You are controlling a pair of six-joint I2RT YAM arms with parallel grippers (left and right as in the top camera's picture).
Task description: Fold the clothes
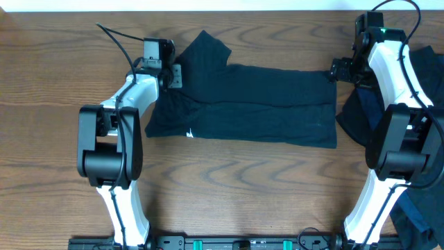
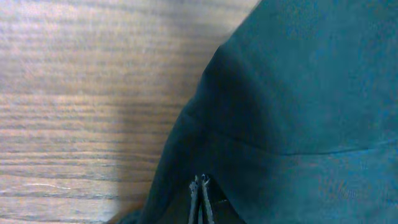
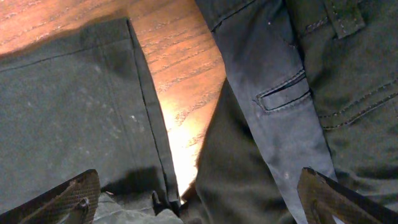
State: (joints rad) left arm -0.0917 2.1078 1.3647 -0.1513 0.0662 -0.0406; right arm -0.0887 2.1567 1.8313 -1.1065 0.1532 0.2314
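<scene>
A dark navy T-shirt (image 1: 263,104) lies lengthwise across the middle of the table, with a small white label (image 1: 190,133) near its front left edge. My left gripper (image 1: 173,75) is at the shirt's left end by the sleeve (image 1: 208,47). In the left wrist view its fingertips (image 2: 201,186) are pressed together, with the dark cloth (image 2: 298,93) drawn up around them. My right gripper (image 1: 340,69) hovers at the shirt's right edge. It stands wide open (image 3: 199,205) over the shirt's hem (image 3: 74,106) and a pair of grey trousers (image 3: 280,93), holding nothing.
More clothes are piled at the right: a dark piece (image 1: 357,114) under the right arm, a brighter blue piece (image 1: 429,62) and dark cloth (image 1: 416,215) at the front right corner. Bare wooden table (image 1: 229,187) lies in front of the shirt and to its left (image 2: 74,93).
</scene>
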